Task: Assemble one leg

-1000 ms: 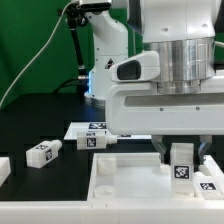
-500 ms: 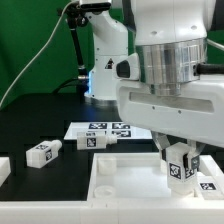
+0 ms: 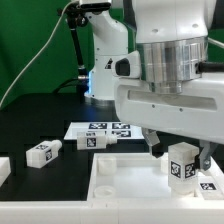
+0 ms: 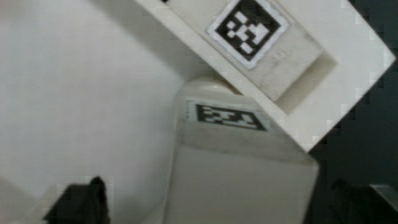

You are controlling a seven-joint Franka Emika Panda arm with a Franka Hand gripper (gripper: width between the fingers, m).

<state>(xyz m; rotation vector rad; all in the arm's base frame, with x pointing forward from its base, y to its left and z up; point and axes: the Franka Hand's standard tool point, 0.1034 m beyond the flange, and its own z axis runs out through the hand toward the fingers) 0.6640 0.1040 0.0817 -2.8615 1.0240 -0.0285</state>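
Standing close by, I see the tool hanging with its fingers spread wide, one on either side of the leg, and neither seems to press on it in the wrist view. The leg sits straight below the tool, upright with its long axis vertical and its tag facing outward, planted near the corner of the white square panel toward the exterior view's right. I'd judge the coming move hinges on that vertical line-up: a straight rise clears the leg, while a straight drop and squeeze grips it.
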